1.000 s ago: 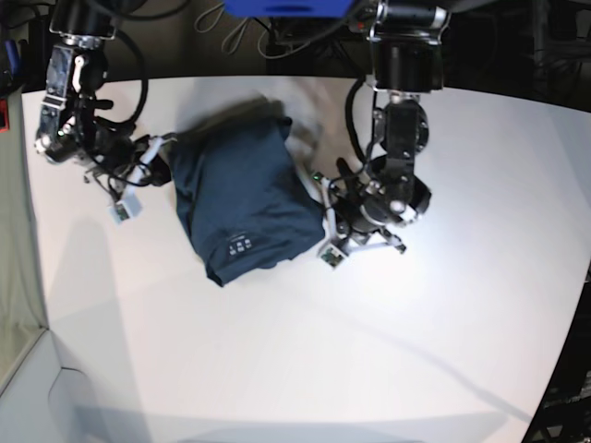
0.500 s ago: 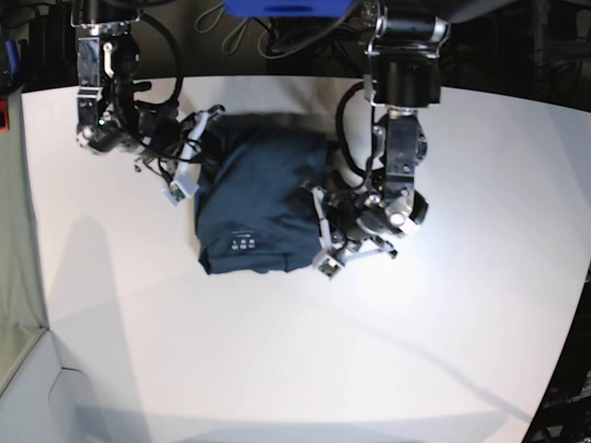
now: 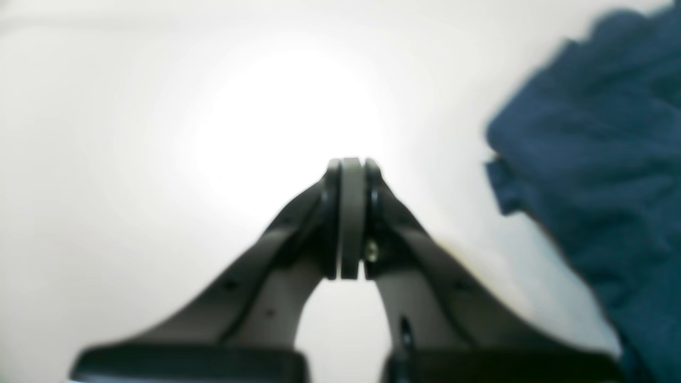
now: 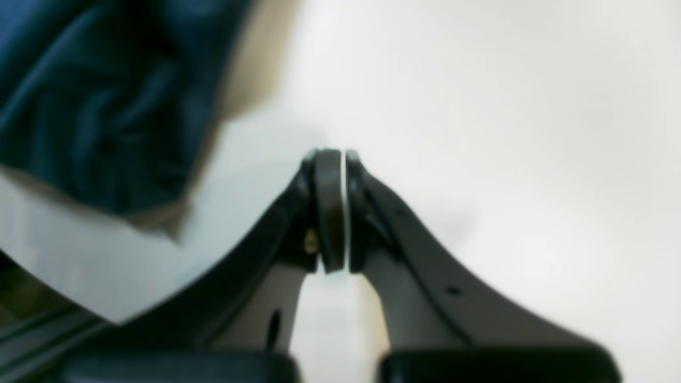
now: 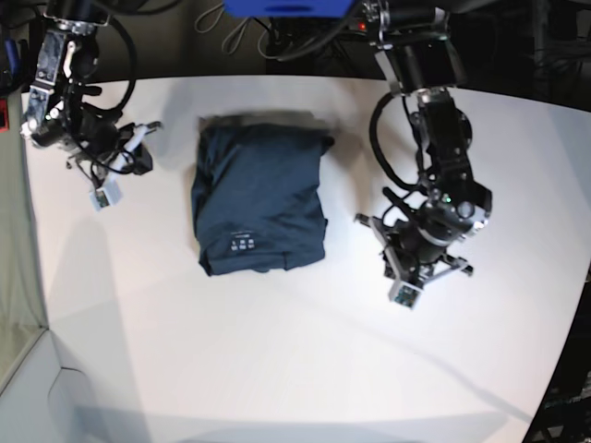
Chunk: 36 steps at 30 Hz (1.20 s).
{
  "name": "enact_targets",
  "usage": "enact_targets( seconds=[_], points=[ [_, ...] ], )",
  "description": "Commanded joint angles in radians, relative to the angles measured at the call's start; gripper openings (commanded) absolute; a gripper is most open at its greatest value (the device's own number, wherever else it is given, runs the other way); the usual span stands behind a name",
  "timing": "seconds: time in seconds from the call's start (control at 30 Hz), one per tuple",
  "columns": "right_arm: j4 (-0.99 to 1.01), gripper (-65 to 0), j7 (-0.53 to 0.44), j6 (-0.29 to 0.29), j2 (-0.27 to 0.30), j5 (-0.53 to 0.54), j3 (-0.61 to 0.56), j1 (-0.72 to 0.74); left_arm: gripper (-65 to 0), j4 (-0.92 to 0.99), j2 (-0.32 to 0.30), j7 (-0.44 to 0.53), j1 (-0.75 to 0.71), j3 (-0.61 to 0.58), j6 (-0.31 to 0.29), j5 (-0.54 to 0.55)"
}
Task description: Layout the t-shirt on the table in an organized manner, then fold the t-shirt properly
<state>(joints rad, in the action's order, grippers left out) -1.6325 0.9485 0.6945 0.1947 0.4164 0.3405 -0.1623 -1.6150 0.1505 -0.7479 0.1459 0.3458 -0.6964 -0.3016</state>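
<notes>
The dark navy t-shirt lies folded into a rough rectangle on the white table, its small white label mark facing up near the front edge. My left gripper hovers to the shirt's right, apart from the cloth. In the left wrist view the left gripper is shut on nothing, with the t-shirt off to the right. My right gripper sits to the shirt's left, also clear of it. The right wrist view shows the right gripper shut and empty, the t-shirt at upper left.
A grey-green panel runs along the table's left side. Cables and a blue object sit behind the far edge. The table's curved edge shows close by in the right wrist view.
Both grippers have let go of the t-shirt and drawn away to either side. The shirt now rests still as a tidier folded rectangle.
</notes>
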Motion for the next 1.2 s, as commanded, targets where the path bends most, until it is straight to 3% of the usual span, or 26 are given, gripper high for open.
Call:
enact_targets(
  seconds=[0.0, 0.2, 0.27, 0.43, 0.53, 0.63, 0.7, 0.93, 1.07, 1.17],
  points=[
    [-0.051, -65.0, -0.016, 0.004, 0.01, 0.025, 0.013, -0.016, -64.8, -0.06, 0.007, 0.017, -0.013, 0.019, -0.002, 0.012],
    [-0.26, -65.0, -0.021, 0.004, 0.009, 0.023, 0.062, -0.196, -64.8, -0.325, 0.007, 0.009, -0.231, 0.128, -0.002, 0.012],
    [-0.291, -65.0, -0.021, 0.004, 0.009, 0.023, 0.095, -0.259, -64.8, -0.393, 0.007, -0.042, -0.317, 0.149, -0.002, 0.012],
    [-0.344, -65.0, -0.021, 0.004, 0.002, 0.023, 0.217, -0.406, -64.8, -0.416, 0.007, -0.134, -0.497, 0.227, -0.002, 0.012],
    [-0.343, -65.0, -0.039, 0.004, 0.002, 0.023, 0.268, -0.474, -64.8, -0.414, 0.007, -0.114, -0.61, 0.269, -0.002, 0.023],
    [-0.34, -65.0, -0.095, 0.004, 0.002, 0.014, 0.286, -0.546, -64.8, -0.413, 0.007, -0.098, -0.727, 0.293, -0.002, 0.109],
    [-0.334, -65.0, -0.147, 0.004, -0.013, -0.041, 0.282, -0.59, -64.8, -0.408, 0.007, -0.103, -0.797, 0.301, -0.002, 0.177],
    [-0.217, -65.0, -0.363, 0.004, -0.153, -0.356, 0.277, -0.63, -64.8, -0.282, 0.007, -0.091, -0.926, 0.321, -0.002, 0.281],
    [-0.048, -65.0, -0.457, 0.004, -0.156, -0.4, 0.263, -0.624, -64.8, -0.044, 0.007, 0.092, -0.938, 0.316, -0.002, 0.272],
    [0.068, -65.0, -0.515, 0.004, -0.114, -0.4, 0.214, -0.623, -64.8, 0.158, 0.007, 0.233, -0.931, 0.318, -0.002, 0.272]
  ],
)
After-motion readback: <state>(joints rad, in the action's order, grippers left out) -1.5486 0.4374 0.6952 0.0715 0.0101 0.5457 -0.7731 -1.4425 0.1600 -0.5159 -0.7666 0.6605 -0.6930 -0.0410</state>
